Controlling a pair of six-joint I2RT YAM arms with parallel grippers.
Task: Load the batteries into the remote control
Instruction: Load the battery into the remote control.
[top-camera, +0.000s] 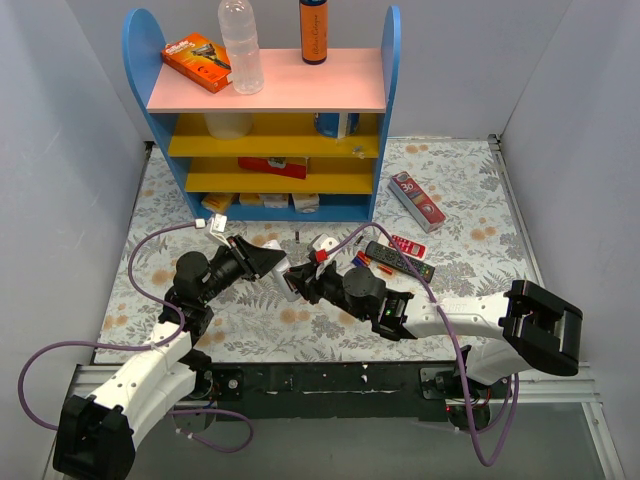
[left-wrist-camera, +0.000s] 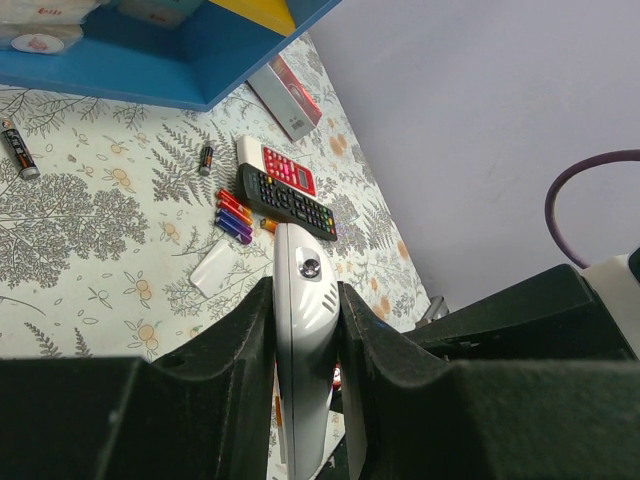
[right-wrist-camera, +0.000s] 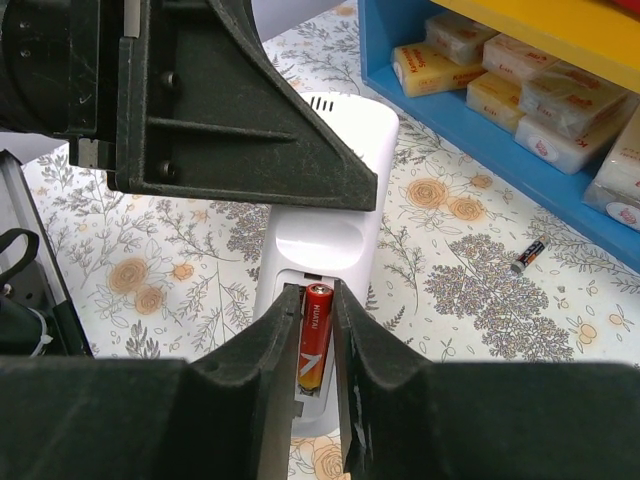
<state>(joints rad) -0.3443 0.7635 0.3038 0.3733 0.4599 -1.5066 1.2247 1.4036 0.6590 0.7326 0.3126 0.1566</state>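
My left gripper (top-camera: 268, 262) is shut on the white remote control (top-camera: 290, 278), holding it edge-on between its fingers (left-wrist-camera: 303, 300). In the right wrist view the remote (right-wrist-camera: 335, 180) shows its open battery bay, with a red-orange battery (right-wrist-camera: 314, 335) lying in it. My right gripper (right-wrist-camera: 317, 290) straddles that battery, its jaws a sliver apart on either side. More batteries (left-wrist-camera: 233, 217) lie in a small pile on the mat, red-orange and dark blue, beside a black remote (left-wrist-camera: 288, 203). Single dark cells (left-wrist-camera: 206, 158) (right-wrist-camera: 527, 255) lie loose near the shelf.
A blue shelf unit (top-camera: 265, 120) stands at the back with boxes and bottles. A long red-and-white box (top-camera: 416, 200) lies to its right. A red keypad device (left-wrist-camera: 288, 168) sits behind the black remote, and a small white cover (left-wrist-camera: 212, 270) lies on the floral mat.
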